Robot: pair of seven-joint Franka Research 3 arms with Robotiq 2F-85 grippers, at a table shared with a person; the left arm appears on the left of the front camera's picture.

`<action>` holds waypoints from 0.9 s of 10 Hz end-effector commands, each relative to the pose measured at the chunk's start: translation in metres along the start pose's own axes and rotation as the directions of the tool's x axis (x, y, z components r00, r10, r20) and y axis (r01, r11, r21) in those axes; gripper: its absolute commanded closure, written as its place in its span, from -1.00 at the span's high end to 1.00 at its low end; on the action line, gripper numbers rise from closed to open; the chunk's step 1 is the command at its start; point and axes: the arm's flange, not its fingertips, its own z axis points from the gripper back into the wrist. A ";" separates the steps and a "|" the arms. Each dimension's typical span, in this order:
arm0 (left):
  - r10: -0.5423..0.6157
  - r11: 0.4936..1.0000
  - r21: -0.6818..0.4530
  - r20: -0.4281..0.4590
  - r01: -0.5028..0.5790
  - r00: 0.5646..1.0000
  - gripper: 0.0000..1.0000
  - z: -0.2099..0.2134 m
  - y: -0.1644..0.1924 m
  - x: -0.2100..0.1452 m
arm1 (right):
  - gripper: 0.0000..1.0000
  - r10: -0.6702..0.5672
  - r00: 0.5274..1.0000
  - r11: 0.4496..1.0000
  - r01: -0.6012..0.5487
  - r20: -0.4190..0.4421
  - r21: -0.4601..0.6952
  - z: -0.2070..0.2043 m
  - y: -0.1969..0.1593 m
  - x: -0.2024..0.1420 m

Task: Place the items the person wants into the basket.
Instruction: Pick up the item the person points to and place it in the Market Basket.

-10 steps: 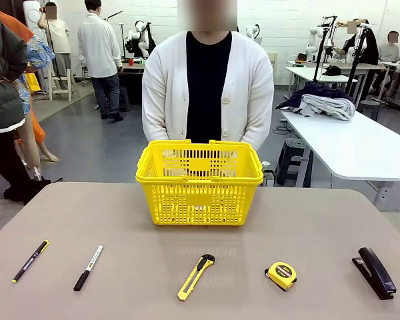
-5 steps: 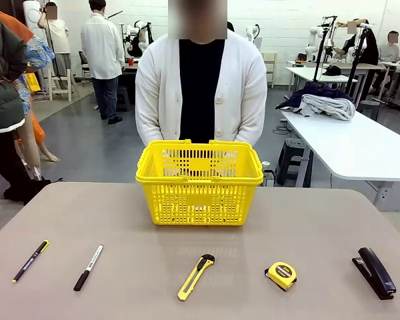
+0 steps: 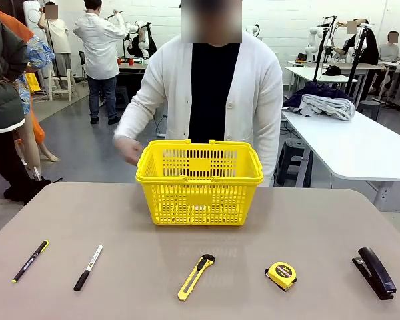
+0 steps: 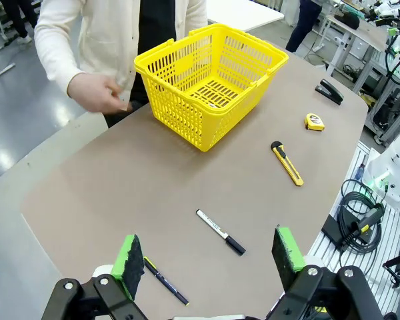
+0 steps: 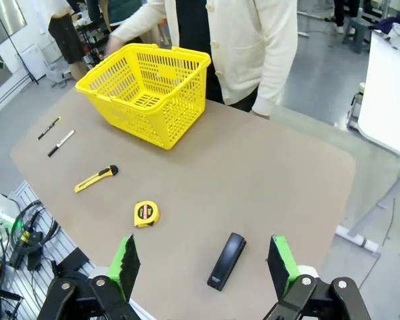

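1. Left fingers (image 4: 129, 257), right fingers (image 5: 278, 262): spread wide, holding nothing.
2. Basket (image 3: 199, 203): far middle of counter (image 3: 120, 220), before the person (image 3: 250, 87).
3. Pen (image 3: 31, 261), marker (image 3: 88, 267), tape measure (image 3: 281, 275): along near edge, apart from basket.
4. Person's hand (image 3: 128, 149): blurred, apparently empty.

Surface (image 3: 307, 220): matte grey-brown top, rounded corners. Yellow basket (image 3: 199, 190) stands upright at the far middle, near the far edge, handles folded down on the rim. Five things lie flat in a loose row along the near side, well apart from each other and from the basket. Left to right: black pen (image 3: 31, 261) with yellow ends, white-and-black marker (image 3: 88, 267), both slanted; yellow utility knife (image 3: 196, 277), slanted, near centre; yellow-and-black tape measure (image 3: 281, 275); black stapler (image 3: 374, 273) at far right.
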 end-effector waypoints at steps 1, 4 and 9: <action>-0.006 1.000 -0.010 0.001 0.006 1.000 1.00 0.003 0.003 -0.002 | 1.00 0.001 1.000 1.000 -0.001 0.007 0.001 -0.001 0.000 0.001; -0.006 1.000 -0.010 0.001 0.006 1.000 1.00 0.003 0.003 -0.002 | 1.00 0.001 1.000 1.000 -0.001 0.007 0.001 -0.001 0.000 0.001; -0.006 1.000 -0.010 0.001 0.006 1.000 1.00 0.003 0.003 -0.002 | 1.00 0.001 1.000 1.000 -0.001 0.007 0.001 -0.001 0.000 0.001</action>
